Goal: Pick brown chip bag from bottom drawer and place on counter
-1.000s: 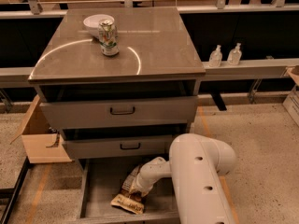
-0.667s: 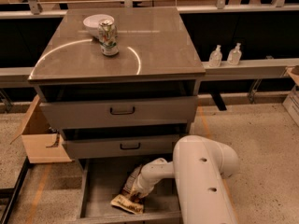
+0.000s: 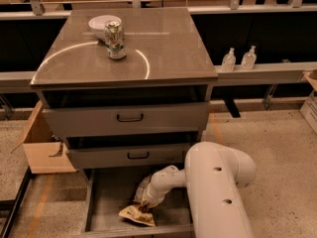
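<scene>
The bottom drawer (image 3: 106,202) is pulled out in front of the cabinet, and its flat grey floor shows to the left of the arm. The brown chip bag (image 3: 132,215) lies on that floor near the drawer's front edge, crinkled, with its tan-yellow end pointing left and toward the camera. The gripper (image 3: 146,206) is down inside the drawer, right on the middle of the bag and touching it. Its dark tip merges with the dark foil, so I cannot tell whether it is spread or clamped on the bag. The white arm (image 3: 218,192) bends in from the lower right, with its thick link covering the drawer's right side.

Above the open drawer, 2 shallower drawers with black loop handles, the upper (image 3: 130,118) and the lower (image 3: 137,155), stand slightly ajar. The glossy counter (image 3: 168,53) tops the cabinet and carries a curved light streak. On its far left part a green-and-white soda can (image 3: 115,39) stands upright, just in front of a white bowl (image 3: 99,23). An open cardboard box (image 3: 42,150) sits on the floor left of the cabinet, and 2 small bottles (image 3: 228,60) stand on the rail to the right
</scene>
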Available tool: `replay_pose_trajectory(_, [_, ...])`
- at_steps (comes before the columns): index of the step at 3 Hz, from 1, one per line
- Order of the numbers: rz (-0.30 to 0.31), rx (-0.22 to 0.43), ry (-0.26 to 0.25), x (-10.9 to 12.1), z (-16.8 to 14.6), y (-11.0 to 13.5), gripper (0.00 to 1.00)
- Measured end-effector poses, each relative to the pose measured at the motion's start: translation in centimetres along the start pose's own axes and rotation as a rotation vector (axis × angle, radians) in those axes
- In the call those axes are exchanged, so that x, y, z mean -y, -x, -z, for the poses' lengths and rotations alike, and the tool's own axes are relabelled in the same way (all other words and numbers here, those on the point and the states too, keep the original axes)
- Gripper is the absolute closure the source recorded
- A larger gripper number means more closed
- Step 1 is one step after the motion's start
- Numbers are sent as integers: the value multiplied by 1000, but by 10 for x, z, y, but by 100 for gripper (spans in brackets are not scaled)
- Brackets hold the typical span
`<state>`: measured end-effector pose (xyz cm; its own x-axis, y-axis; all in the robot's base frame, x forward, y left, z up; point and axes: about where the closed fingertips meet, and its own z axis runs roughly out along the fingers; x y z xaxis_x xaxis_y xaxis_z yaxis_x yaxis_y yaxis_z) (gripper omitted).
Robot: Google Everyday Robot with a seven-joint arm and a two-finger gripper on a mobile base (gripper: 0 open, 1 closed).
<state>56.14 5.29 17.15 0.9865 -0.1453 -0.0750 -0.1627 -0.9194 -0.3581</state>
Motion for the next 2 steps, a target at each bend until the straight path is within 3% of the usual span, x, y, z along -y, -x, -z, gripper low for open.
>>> replay_pose_trajectory(2, [-62, -10, 25, 9, 5, -13, 12])
